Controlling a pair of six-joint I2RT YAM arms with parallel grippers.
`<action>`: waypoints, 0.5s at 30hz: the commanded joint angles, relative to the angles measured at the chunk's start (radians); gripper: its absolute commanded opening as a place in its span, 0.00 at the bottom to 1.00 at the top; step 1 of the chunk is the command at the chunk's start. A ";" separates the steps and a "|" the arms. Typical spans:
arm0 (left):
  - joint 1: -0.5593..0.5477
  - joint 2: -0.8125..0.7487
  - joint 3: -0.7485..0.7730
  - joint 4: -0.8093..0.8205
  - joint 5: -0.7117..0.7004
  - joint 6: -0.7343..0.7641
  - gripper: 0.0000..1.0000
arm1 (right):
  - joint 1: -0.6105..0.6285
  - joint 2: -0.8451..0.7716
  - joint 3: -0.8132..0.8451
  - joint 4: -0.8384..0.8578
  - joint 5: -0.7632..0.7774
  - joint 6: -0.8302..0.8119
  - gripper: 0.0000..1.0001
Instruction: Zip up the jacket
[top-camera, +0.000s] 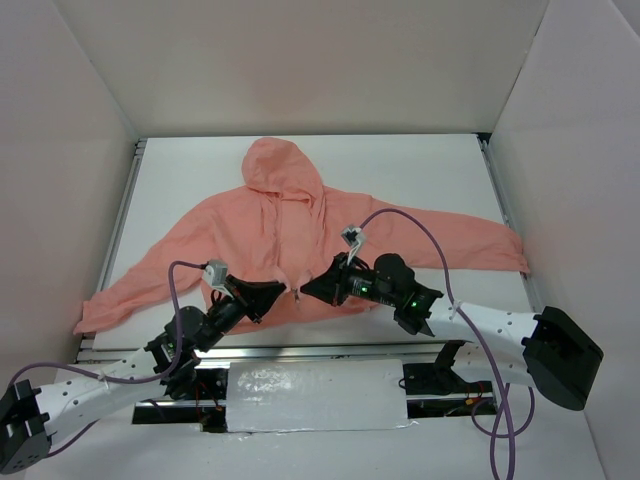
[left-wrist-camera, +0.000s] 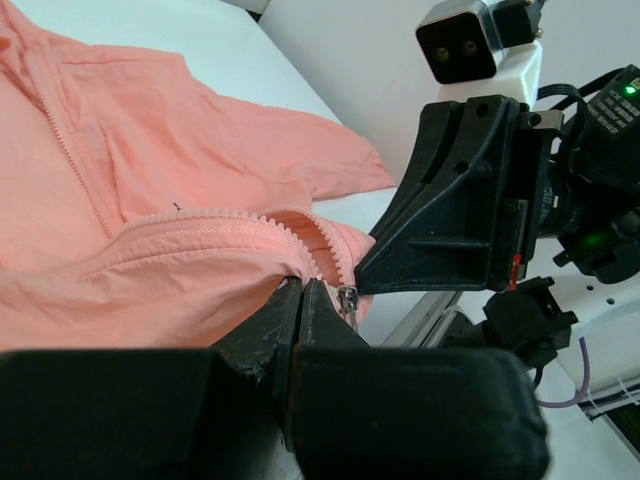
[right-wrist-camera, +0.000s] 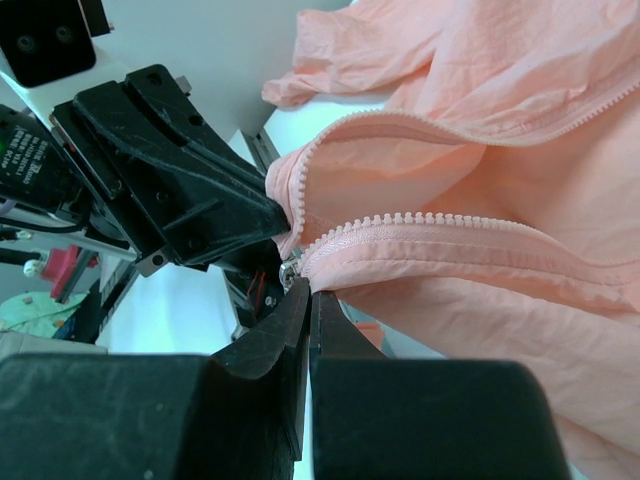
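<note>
The jacket (top-camera: 300, 240) lies face up and spread on the white tabletop (top-camera: 420, 170), its hood (top-camera: 280, 165) away from us and its sleeves out to either side. The front is not zipped: the two rows of zipper teeth (left-wrist-camera: 240, 217) run apart from each other. Both arms meet at the bottom hem. The left gripper (left-wrist-camera: 300, 292) is closed, pinching the thin fabric just beside one row. The right gripper (right-wrist-camera: 306, 292) is also closed, on the hem of the other side, right by the small metal slider (left-wrist-camera: 347, 300).

We judge the cloth light, soft and limp, so it will bunch and ride along if we pull without holding it down. The best holds are the stiffer tape beside the teeth at the hem, to keep it taut, and the slider's pull tab, which is tiny and likely slippery.
</note>
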 joint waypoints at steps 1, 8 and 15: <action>0.004 0.001 0.045 0.023 -0.048 0.019 0.00 | -0.002 -0.018 0.043 -0.034 0.020 0.005 0.00; 0.004 0.015 0.058 0.030 -0.060 0.040 0.00 | 0.006 -0.001 0.061 -0.082 0.025 0.019 0.00; 0.004 0.045 0.045 0.078 -0.037 0.028 0.00 | 0.007 0.028 0.075 -0.067 0.011 0.028 0.00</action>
